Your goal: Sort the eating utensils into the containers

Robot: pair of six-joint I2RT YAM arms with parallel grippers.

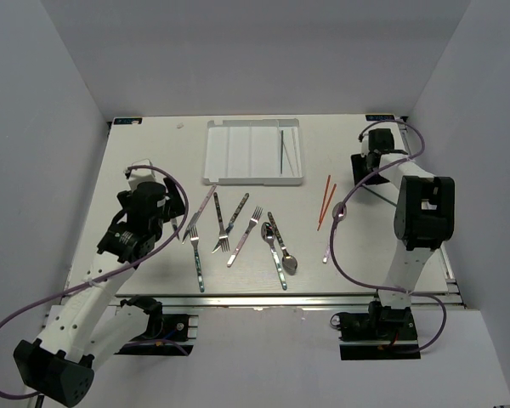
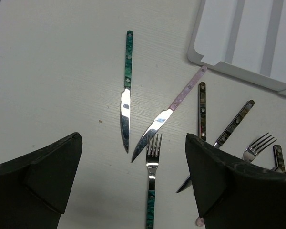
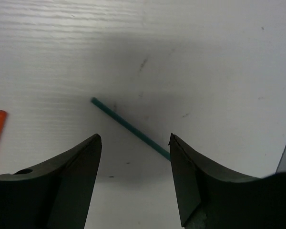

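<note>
1. Pale tabletop between grey walls, as I see it from above and from both wrists.
2. Cutlery lies fanned at the table's centre, its long axes running roughly near to far.
3. Teal-handled knife and pink-handled knife point their blades toward the left gripper. The fork points its tines away from it.
4. Red chopsticks lie right of the group, slanting.
5. White tray sits at far centre, and its rightmost compartment holds a green chopstick and pale ones laid lengthwise.
6. My left arm reaches over the group's left edge with the fingers spread wide.
7. My right arm is folded at the far right. The right gripper faces the table with its fingers apart above a single green chopstick that lies diagonally.
</note>
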